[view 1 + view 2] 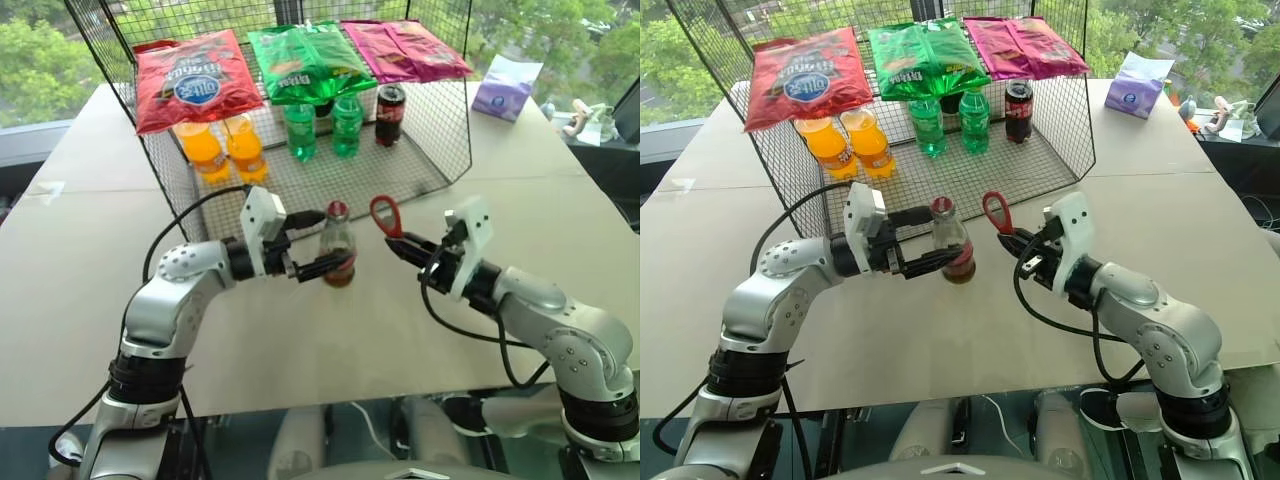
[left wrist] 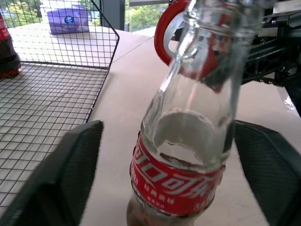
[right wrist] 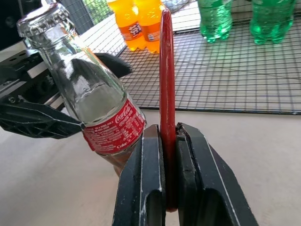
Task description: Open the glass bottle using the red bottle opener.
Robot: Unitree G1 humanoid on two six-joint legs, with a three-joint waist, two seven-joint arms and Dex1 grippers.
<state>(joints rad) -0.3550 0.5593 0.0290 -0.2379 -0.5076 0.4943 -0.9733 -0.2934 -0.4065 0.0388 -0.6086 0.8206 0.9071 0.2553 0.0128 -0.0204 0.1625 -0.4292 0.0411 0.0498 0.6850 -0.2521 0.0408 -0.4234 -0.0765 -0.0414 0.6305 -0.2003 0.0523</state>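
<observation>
— Jaws first: is the right gripper (image 3: 170, 141) clamped on the red bottle opener (image 1: 385, 214)?

— Yes, ring end up, just beside the glass bottle (image 1: 338, 245) on the table (image 1: 90, 250). Left gripper (image 2: 164, 169) gapes around its label, not touching

— Opened yet?

— No, cap's still on; prying is all ahead

Glass bottle (image 2: 188, 141): top and base cut off by frame edge in left wrist view; cap unseen there. Red bottle opener (image 3: 166, 94): handle end hidden betw. right gripper (image 3: 167, 136) fingers; seen edge-on in right wrist view, loop shape not readable there. Label text on bottle: too small to read in head views.
</observation>
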